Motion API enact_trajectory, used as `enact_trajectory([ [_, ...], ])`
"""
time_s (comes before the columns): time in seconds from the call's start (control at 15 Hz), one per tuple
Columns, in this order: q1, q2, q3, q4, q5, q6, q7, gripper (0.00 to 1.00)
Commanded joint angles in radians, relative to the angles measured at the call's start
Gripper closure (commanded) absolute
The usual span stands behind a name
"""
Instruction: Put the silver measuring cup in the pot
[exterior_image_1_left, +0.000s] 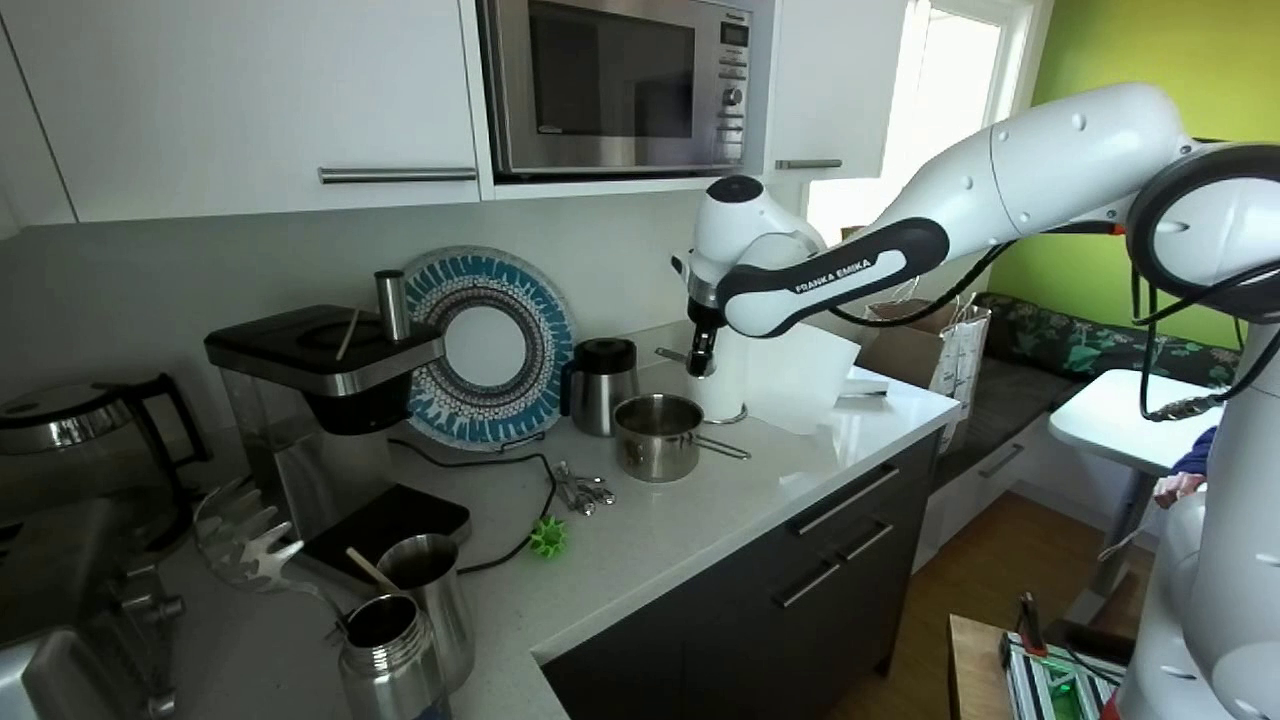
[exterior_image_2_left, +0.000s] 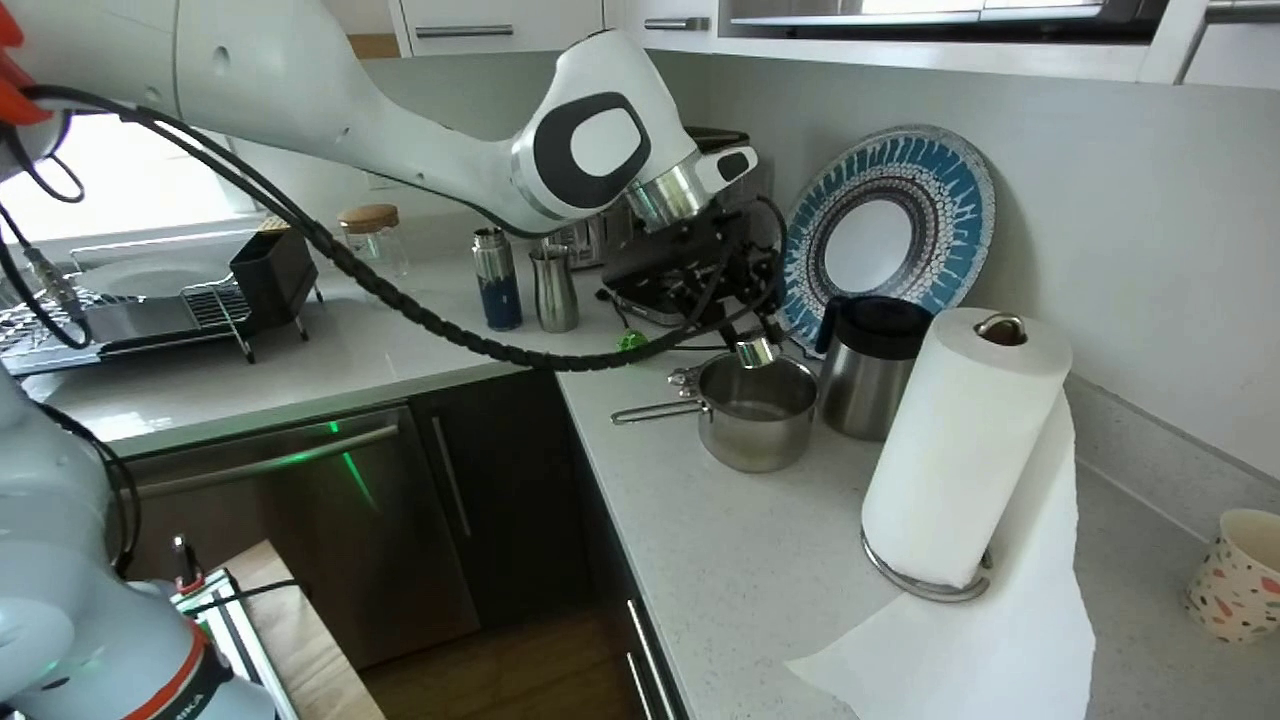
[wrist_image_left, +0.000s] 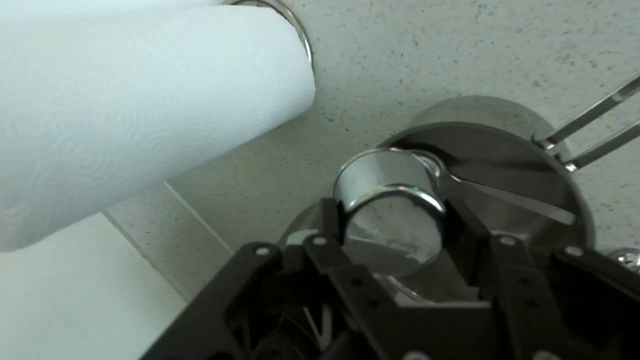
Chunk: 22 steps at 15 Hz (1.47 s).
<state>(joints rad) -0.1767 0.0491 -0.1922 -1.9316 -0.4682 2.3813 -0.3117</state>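
The measuring cup (wrist_image_left: 391, 227), pinched in the gripper (wrist_image_left: 392, 217), seems nearly carried over; lowering it into the lower-right pot (wrist_image_left: 540, 227) should follow.

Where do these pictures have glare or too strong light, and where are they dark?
In an exterior view, the window is washed out; in an exterior view, a green streak shines on the steel door; in the wrist view, the measuring cup glints along its edge, while the gripper looks mostly dark.
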Motion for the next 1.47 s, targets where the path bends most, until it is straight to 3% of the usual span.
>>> enact_trajectory([
  [0.0,-0.007,0.022,-0.011,-0.067,-0.069,0.11,0.147,0.7],
  [0.47,0.008,0.082,-0.014,-0.108,-0.086,0.271,0.208,0.7],
  [0.73,0.023,0.083,0.008,-0.125,-0.021,0.253,0.189,0.7],
  [0.8,0.025,0.08,0.012,-0.131,-0.016,0.254,0.191,0.2],
  [0.87,0.027,0.075,0.015,-0.137,-0.009,0.251,0.194,0.19],
  [1.07,0.044,0.042,0.01,-0.147,-0.054,0.266,0.241,0.01],
  [1.27,0.056,0.001,0.024,-0.157,-0.062,0.273,0.239,0.0],
  [1.4,0.065,-0.039,0.086,-0.206,0.148,0.262,0.045,0.0],
])
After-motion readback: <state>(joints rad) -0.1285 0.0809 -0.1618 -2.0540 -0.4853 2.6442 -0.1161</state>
